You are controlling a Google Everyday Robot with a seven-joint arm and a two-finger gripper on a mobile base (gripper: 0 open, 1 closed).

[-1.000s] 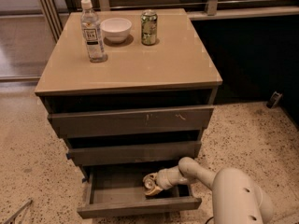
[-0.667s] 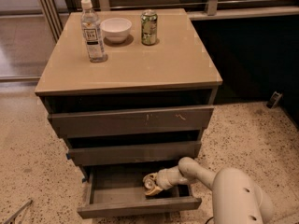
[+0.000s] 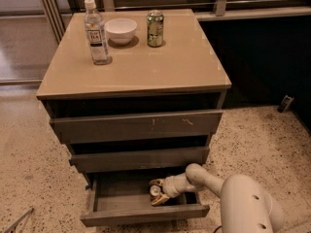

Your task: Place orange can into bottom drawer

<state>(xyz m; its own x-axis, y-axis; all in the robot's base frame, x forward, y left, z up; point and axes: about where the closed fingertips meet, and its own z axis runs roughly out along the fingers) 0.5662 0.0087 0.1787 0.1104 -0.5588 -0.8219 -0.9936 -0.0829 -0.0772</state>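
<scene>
The bottom drawer of the cabinet is pulled open. My gripper reaches into it from the right and is low inside the drawer. Its tan fingers are open around the orange can. The can stands upright with its silver top facing the camera, and most of its body is hidden by the fingers. My white arm comes in from the lower right corner.
The two wider drawers above stick out slightly over the bottom one. On the cabinet top stand a clear bottle, a white bowl and a green can. Speckled floor surrounds the cabinet.
</scene>
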